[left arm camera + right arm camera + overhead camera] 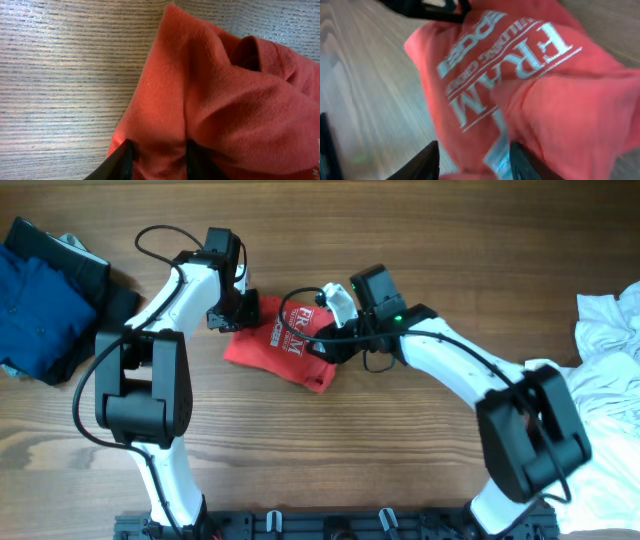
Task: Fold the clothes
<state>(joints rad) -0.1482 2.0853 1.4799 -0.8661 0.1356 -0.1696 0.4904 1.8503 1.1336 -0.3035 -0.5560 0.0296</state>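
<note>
A: What lies in the middle of the desk (400, 440)?

B: A red T-shirt (285, 340), bunched into a small bundle, white lettering facing up.

A: And the arms?

B: The left gripper (232, 315) is at its left edge, the right gripper (335, 330) at its right edge. Both stand part open; I cannot tell whether the right one's jaws are moving.

A: Anything else?

B: Dark blue clothes (40, 305) far left, white cloth (610, 330) far right, both well apart from the shirt.

White lettering reading "FRAM" stands on the red T-shirt (530, 95); smaller lines illegible.
</note>
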